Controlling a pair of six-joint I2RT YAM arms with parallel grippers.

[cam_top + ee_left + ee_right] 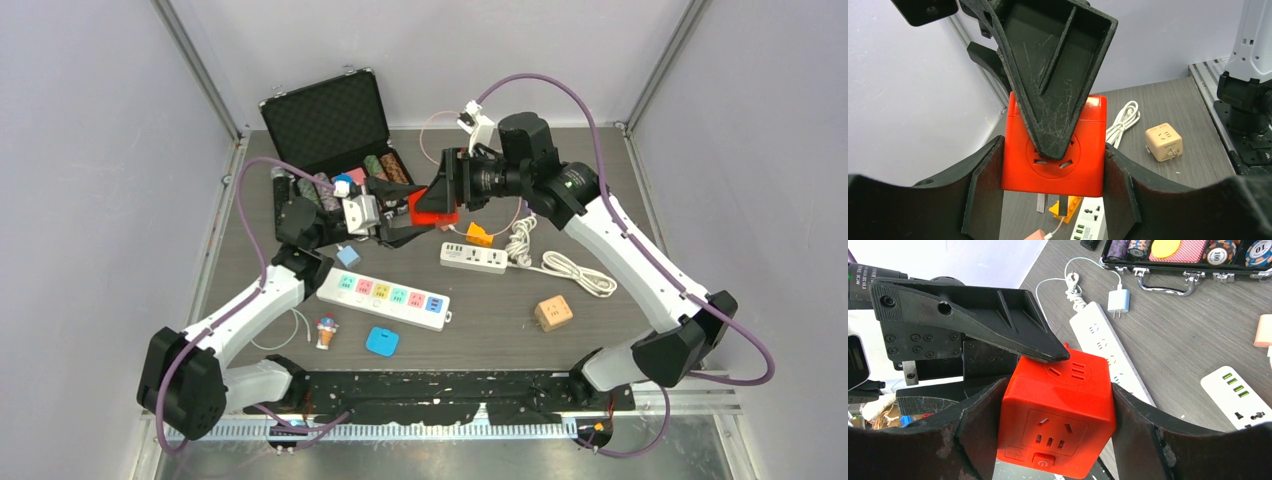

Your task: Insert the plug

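Note:
A red cube plug (432, 207) hangs in the air above the table's middle, with both grippers on it. My right gripper (447, 193) is shut on two of its opposite faces; in the right wrist view the cube (1055, 415) fills the gap between the fingers. My left gripper (412, 212) closes on the other pair of faces; in the left wrist view the cube (1020, 170) sits between its fingers with two metal prongs (1048, 202) pointing down. A white power strip with coloured sockets (384, 295) lies below left. A smaller white strip (474, 257) lies below the cube.
An open black case (330, 125) with chips stands at the back left. An orange cube adapter (553, 313), a blue adapter (381, 341), a small orange plug (479, 234), a blue charger (347, 255), an ice-cream toy (327, 331) and a coiled white cable (560, 265) lie on the table.

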